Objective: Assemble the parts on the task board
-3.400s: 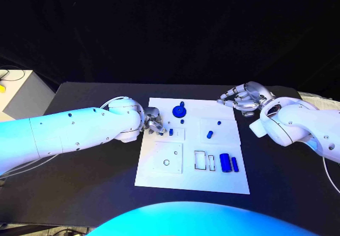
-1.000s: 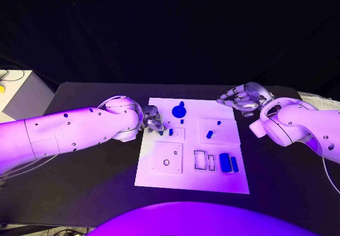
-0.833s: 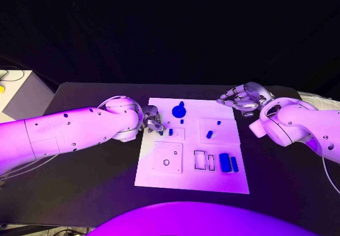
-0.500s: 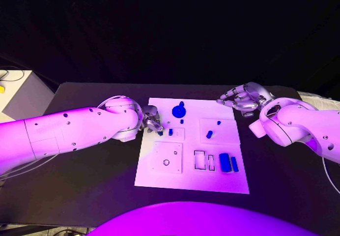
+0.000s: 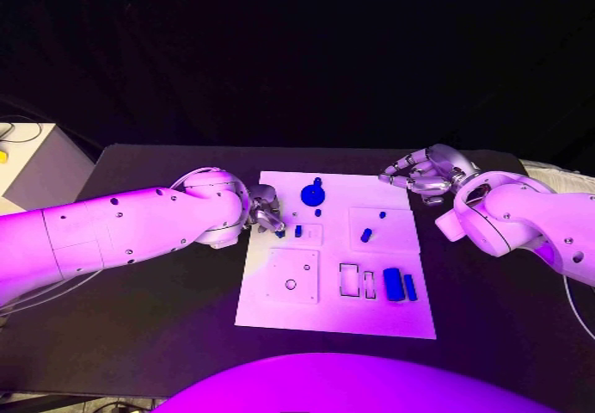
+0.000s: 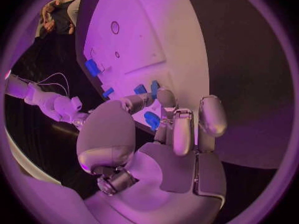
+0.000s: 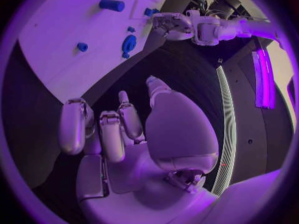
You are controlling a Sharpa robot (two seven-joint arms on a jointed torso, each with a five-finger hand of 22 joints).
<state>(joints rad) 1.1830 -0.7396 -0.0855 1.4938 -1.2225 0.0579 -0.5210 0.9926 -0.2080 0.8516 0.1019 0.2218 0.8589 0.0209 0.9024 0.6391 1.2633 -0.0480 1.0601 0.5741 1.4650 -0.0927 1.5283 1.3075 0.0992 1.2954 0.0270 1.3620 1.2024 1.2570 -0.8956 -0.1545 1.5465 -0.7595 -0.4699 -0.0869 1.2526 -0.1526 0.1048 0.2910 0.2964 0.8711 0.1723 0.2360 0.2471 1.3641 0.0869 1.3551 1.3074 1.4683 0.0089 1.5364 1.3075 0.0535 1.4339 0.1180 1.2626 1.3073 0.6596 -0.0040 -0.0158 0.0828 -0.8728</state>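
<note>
**Near edge.** The white rectangular task board [image 5: 334, 320] lies in the middle of the black table [image 5: 149, 310]. Its near strip is bare. Just beyond that strip a large blue cylinder [image 5: 393, 284] and a slim blue bar [image 5: 410, 287] lie side by side. They sit right of 2 empty rectangular slots [image 5: 358, 281]. A white square plate with 2 holes [image 5: 292, 277] lies to the left of the slots.

**Middle.** A short blue peg [image 5: 367, 234] and a tiny blue stud [image 5: 382, 215] lie on the right half of the board. On the left half an upright blue pin [image 5: 297, 231] stands in a square recess. The left hand [image 5: 264, 215] overhangs the board's left edge, with its fingers bent down toward that recess. It appears to pinch a small blue part [image 6: 151, 120] between its thumb and a finger. That part is low over the board and just beside the pin.

**Far.** A blue round disc with a knob [image 5: 313, 194] lies near the far edge. The right hand [image 5: 426, 172] hovers over the table off the board's far right corner, loosely curled with thumb apart, holding nothing.

**Change.** Over the last second neither hand nor any part has visibly shifted. Compared with 3.4 s ago, the pinched part now shows at the left fingertips. This suggests a slow, fine placing step is under way. Most of the assembly is judged still undone.

**Room.** The left side of the board is crowded by the forearm and the pin. The table is open dark surface on both sides, and the right hand has a free path inward to the peg and stud.
</note>
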